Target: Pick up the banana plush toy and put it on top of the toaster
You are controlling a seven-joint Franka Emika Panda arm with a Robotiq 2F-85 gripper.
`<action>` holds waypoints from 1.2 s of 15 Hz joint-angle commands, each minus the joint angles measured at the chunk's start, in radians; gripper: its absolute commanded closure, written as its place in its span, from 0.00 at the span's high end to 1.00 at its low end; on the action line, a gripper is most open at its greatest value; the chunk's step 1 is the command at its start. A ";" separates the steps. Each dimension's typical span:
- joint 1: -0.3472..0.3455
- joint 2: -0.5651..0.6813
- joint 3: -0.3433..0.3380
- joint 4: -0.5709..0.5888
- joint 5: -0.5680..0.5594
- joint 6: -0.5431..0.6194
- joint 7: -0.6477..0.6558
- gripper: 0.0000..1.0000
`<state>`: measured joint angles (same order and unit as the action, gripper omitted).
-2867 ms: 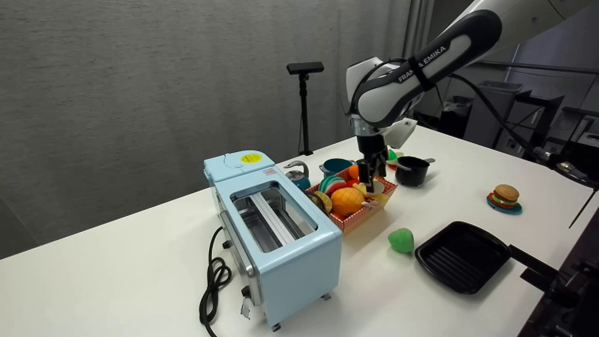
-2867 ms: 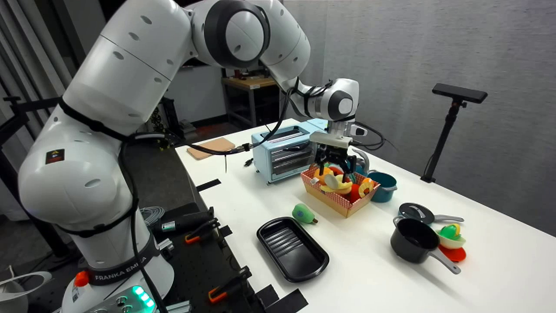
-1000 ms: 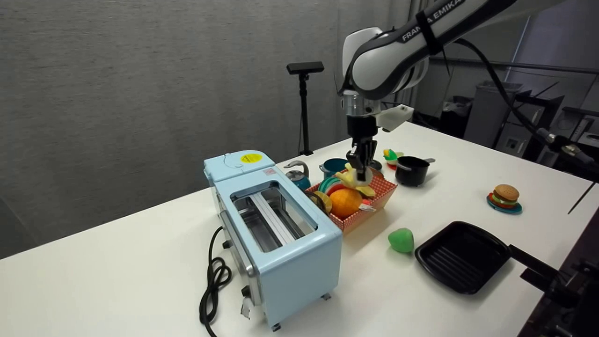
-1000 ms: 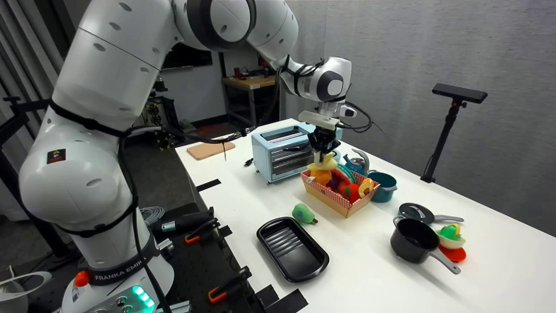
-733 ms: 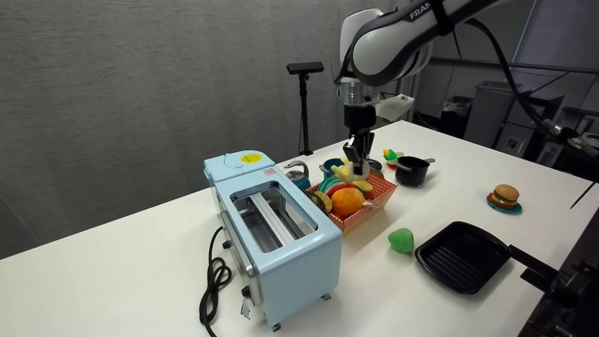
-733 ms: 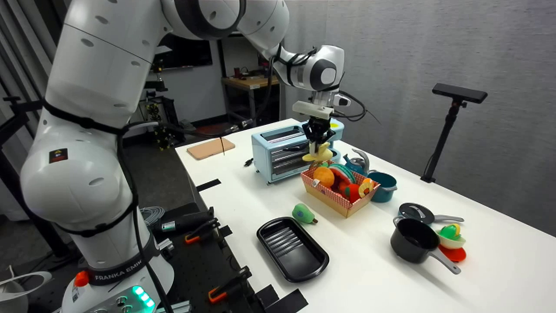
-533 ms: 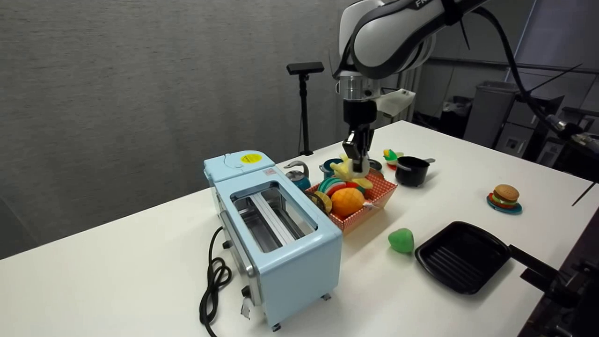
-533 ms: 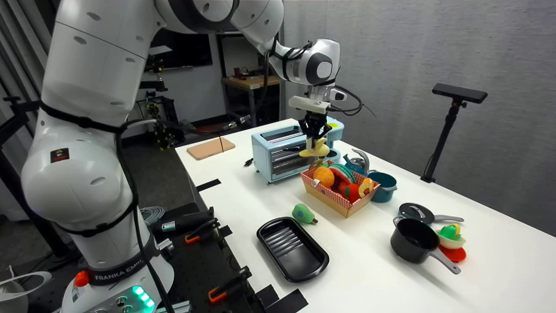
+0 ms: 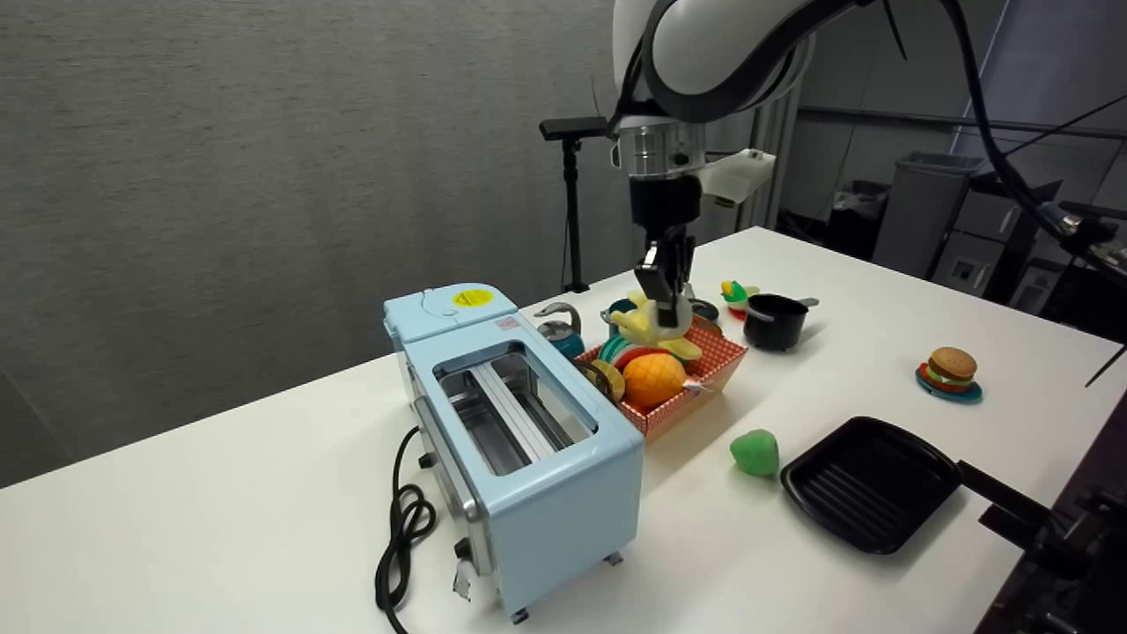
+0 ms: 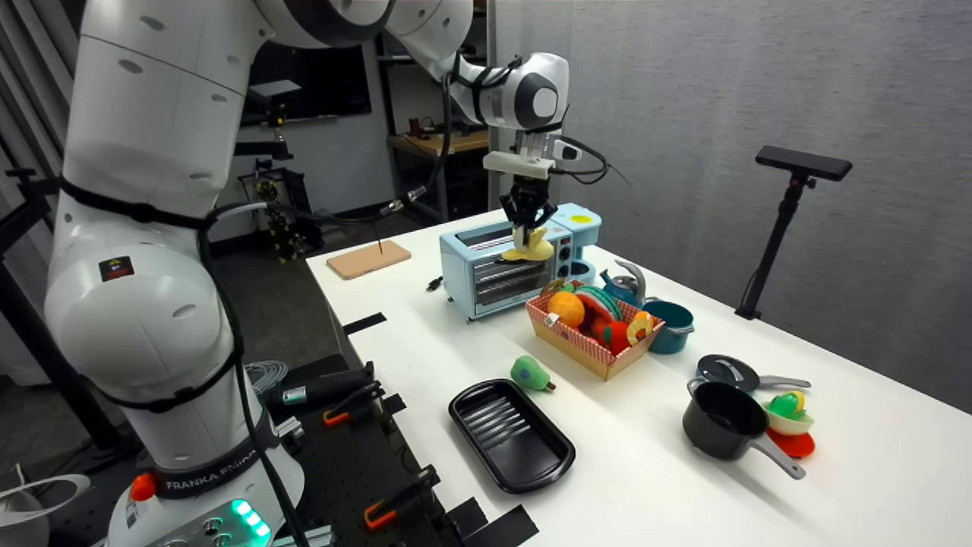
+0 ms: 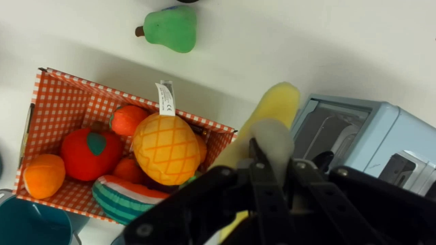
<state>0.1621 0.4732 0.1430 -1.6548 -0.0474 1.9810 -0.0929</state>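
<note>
On a white table stands the pale blue toaster. A basket of toy fruit is just beside it, a black pan well apart. Near the toaster, on its basket side, the gripper holds the banana in mid-air, jaws pinched on it. A green pear lies between toaster and pan.

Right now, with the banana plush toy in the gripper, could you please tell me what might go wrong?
The banana plush toy could twist or slip in the gripper, since its ends poke out past the grip. In an exterior view it covers part of the front of the toaster, so a low approach might knock into it. Once above, an end might dip into one of the long slots.
</note>
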 commanded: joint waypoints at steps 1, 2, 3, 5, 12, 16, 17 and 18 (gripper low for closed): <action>0.049 0.020 0.003 0.065 -0.029 -0.087 0.037 0.02; 0.061 0.031 0.005 0.084 -0.032 -0.106 0.040 0.02; 0.072 0.039 0.007 0.100 -0.035 -0.123 0.042 0.02; 0.089 0.061 0.008 0.137 -0.039 -0.154 0.043 0.02; 0.131 0.164 0.005 0.298 -0.079 -0.259 0.020 0.02; 0.161 0.240 0.002 0.415 -0.120 -0.341 0.013 0.02; 0.171 0.260 0.002 0.446 -0.129 -0.358 0.012 0.02; 0.179 0.277 0.002 0.474 -0.138 -0.376 0.009 0.02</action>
<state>0.3106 0.6728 0.1488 -1.3200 -0.1507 1.6940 -0.0726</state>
